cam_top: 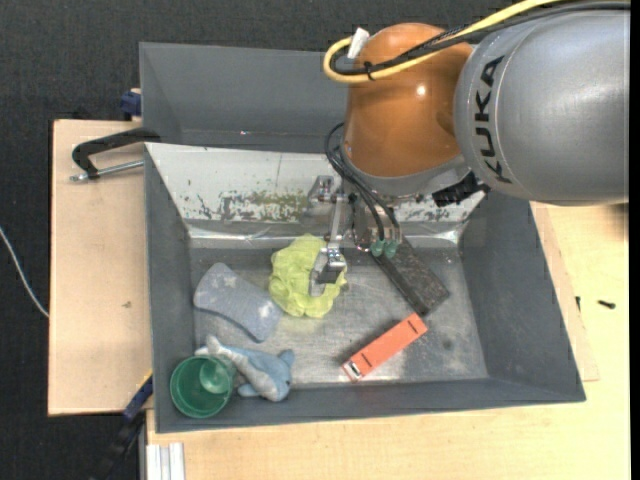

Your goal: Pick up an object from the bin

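Observation:
My gripper (328, 268) hangs below the arm's orange cover, near the bin's middle towards the back. Its tip is down on the right side of a crumpled yellow-green cloth (296, 280); whether it grips the cloth I cannot tell. Just right of the gripper lies a dark grey flat bar (415, 280) with a small green piece at its upper end, slanting down to the right. An orange rectangular block (385, 348) lies further to the front right.
A pale grey-blue soft piece (235, 303) lies left of the cloth. In the front left corner stand a green cup (200, 386) and a blue-grey plush thing (258, 368). The arm and its cover hang over the bin's back right.

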Tool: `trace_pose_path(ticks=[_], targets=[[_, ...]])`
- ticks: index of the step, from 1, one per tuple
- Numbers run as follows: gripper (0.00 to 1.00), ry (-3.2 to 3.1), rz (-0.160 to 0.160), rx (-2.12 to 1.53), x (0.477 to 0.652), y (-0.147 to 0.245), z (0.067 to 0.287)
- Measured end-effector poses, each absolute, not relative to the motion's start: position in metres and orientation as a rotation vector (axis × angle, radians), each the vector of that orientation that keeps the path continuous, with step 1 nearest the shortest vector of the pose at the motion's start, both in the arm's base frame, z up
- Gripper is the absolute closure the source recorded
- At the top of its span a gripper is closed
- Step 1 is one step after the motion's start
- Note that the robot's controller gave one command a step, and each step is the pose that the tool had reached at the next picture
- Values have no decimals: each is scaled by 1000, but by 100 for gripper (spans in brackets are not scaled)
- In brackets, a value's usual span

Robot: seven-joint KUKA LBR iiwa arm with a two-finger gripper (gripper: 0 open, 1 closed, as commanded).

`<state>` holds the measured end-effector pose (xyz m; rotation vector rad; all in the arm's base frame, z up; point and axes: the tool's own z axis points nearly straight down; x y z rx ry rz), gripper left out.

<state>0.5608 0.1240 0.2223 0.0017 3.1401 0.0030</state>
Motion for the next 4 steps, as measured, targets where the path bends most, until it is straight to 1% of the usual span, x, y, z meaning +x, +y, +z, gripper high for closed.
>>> trace_pose_path(ticks=[1, 2, 3, 4], targets=[[0, 3140, 3, 2, 561, 124, 222], [0, 3131, 7, 65, 568, 116, 191], [0, 3135, 4, 47, 569, 85, 129], [100, 3130, 2, -32, 589, 80, 76]])
